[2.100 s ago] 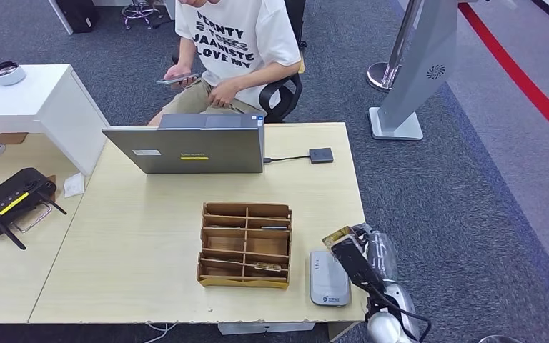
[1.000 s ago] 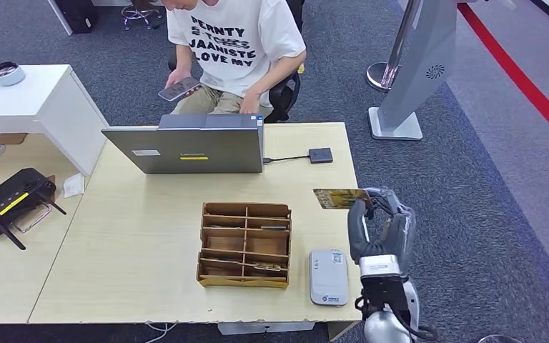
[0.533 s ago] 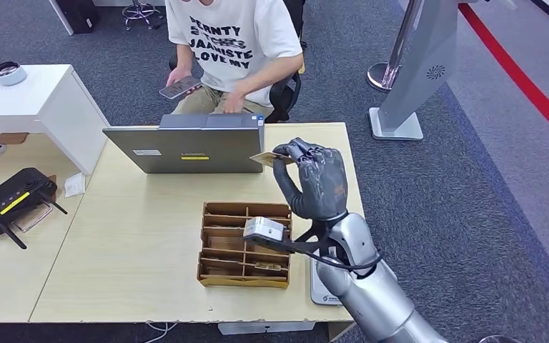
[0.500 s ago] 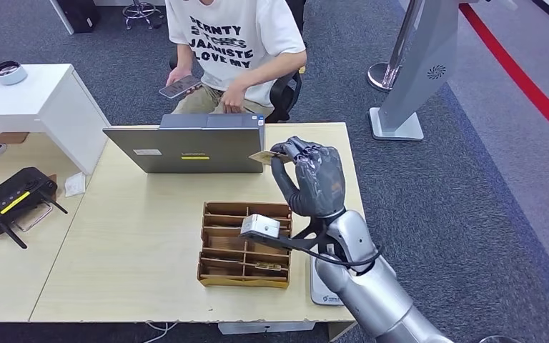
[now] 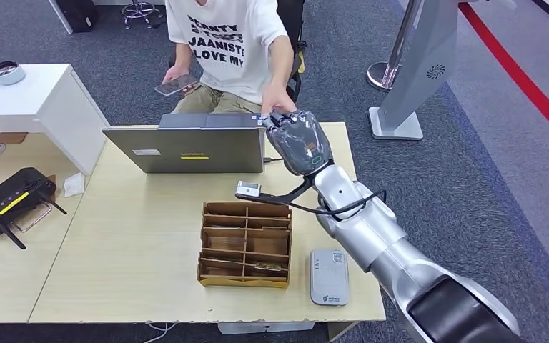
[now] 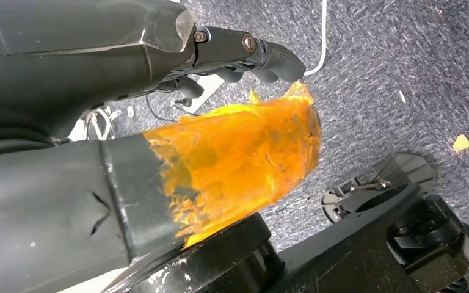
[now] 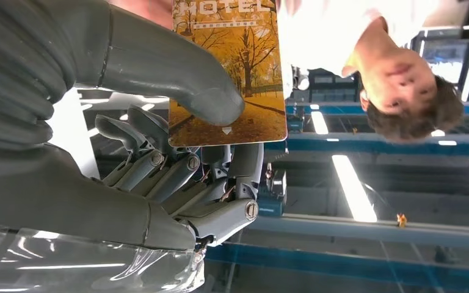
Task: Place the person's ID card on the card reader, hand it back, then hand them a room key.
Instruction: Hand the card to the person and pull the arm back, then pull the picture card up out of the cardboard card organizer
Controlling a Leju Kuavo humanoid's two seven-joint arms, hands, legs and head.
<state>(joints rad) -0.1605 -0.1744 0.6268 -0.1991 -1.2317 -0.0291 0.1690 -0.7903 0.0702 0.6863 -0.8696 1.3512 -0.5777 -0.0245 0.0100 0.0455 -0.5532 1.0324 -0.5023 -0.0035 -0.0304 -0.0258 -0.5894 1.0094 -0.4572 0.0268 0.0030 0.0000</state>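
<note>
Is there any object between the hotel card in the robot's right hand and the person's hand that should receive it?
Nothing visible. The right hand holds the orange autumn-picture hotel card past the grey laptop, and the person's reaching hand already meets it.

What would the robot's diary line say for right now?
phase: handing over | right hand: holds hotel card | person's hand: touching right hand | card reader: bare | left hand: hanging down
</note>
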